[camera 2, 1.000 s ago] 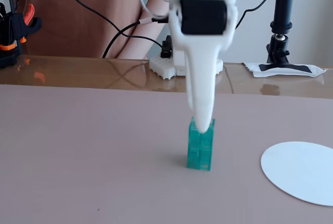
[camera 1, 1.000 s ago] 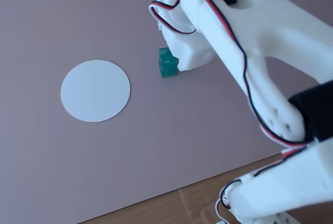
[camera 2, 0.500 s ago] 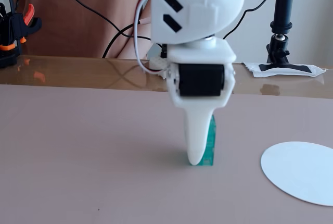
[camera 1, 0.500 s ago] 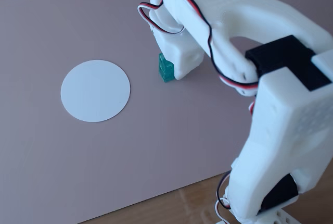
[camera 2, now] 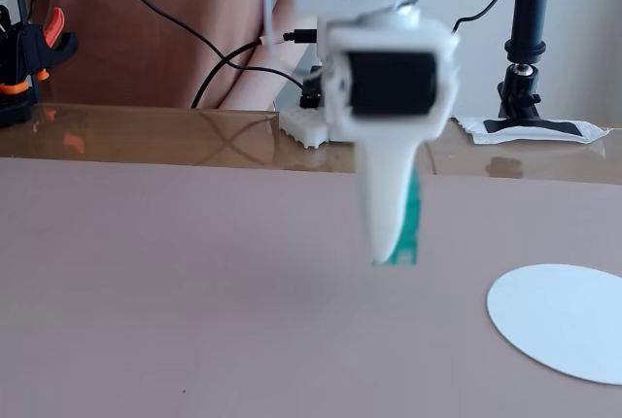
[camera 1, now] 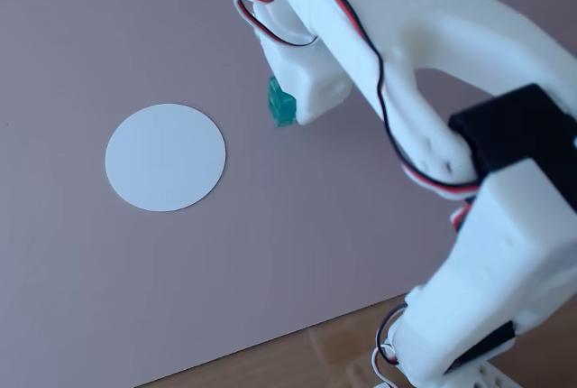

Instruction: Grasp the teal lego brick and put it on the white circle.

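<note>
The teal lego brick (camera 1: 280, 102) is held in my white gripper (camera 1: 293, 104), lifted above the pinkish mat. In a fixed view the brick (camera 2: 412, 219) shows as a teal strip behind the white finger (camera 2: 389, 199), well off the surface. The white circle (camera 1: 165, 156) lies flat on the mat, to the left of the gripper in one fixed view and to the lower right (camera 2: 564, 319) in the other. The gripper is beside the circle, not over it.
The pinkish mat (camera 1: 270, 253) covers most of the wooden table (camera 1: 334, 343). At the back a camera stand (camera 2: 530, 39), black cables (camera 2: 194, 39) and an orange and black clamp (camera 2: 29, 53) sit past the mat's edge. The arm's base (camera 1: 469, 352) stands at the front right.
</note>
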Motion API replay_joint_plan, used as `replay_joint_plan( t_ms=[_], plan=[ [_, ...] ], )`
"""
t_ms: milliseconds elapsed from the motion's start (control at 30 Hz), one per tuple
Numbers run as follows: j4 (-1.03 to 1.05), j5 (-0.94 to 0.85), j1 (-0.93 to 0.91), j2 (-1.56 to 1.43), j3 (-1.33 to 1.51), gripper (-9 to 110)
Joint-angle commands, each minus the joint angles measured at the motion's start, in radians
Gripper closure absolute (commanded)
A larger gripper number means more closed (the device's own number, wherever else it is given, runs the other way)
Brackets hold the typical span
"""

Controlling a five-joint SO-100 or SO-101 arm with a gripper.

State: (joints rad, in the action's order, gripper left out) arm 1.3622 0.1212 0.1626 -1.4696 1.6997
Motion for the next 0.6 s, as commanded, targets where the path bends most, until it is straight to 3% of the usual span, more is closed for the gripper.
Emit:
replay_joint_plan(
  t_ms=[0, 333, 567],
  plan=[
    [0.052, 0.018, 0.037, -0.063, -0.084, 102],
    [0.123, 0.058, 0.236, -0.094, -0.29, 102],
    [0.199, 0.055, 0.331, 0.129, -0.529, 102]
  ],
)
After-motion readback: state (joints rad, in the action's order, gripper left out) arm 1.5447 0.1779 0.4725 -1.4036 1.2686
